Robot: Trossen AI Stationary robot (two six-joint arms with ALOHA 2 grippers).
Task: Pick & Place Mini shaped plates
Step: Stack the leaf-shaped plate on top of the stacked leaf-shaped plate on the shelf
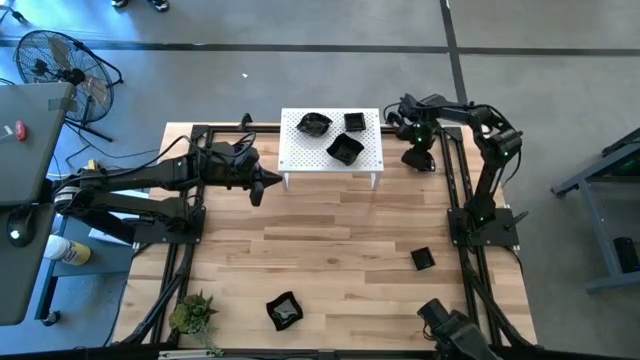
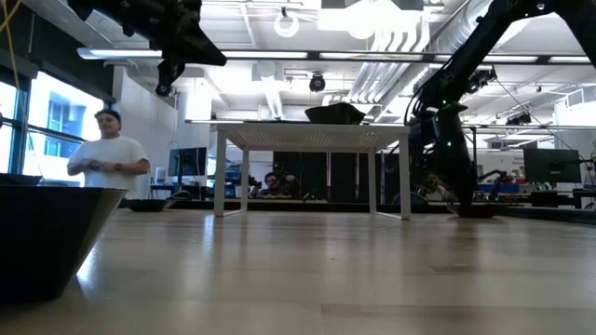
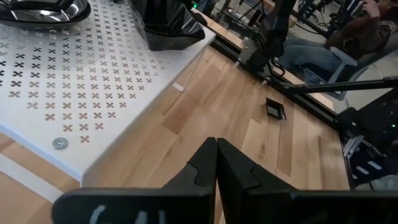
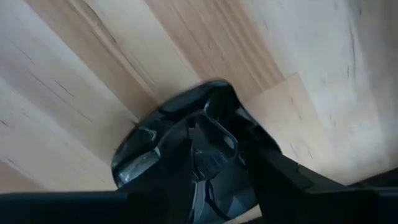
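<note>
Three black mini shaped plates [image 1: 345, 149] lie on the white perforated rack [image 1: 330, 165] at the table's far middle. Another black plate [image 4: 143, 155] lies flat on the wood to the right of the rack. My right gripper [image 1: 418, 158] points down right over it, its fingers apart. Two more plates lie on the table, one square at the right [image 1: 423, 259] and one near the front edge [image 1: 285, 310]. My left gripper [image 1: 262, 185] hangs shut above the table just left of the rack, holding nothing. My right gripper comes at the plate from above, its two fingers [image 4: 280, 177] standing over the dish and its rim [image 4: 214, 87]. The plate lies on the table. I cannot tell whether the fingers touch it.
A small green plant [image 1: 195, 315] stands at the table's near left corner. Black frame rails [image 1: 462, 190] run along the left and right sides. A person [image 2: 107, 158] stands beyond the table in the low view. Bare wood lies between the rack and the front edge.
</note>
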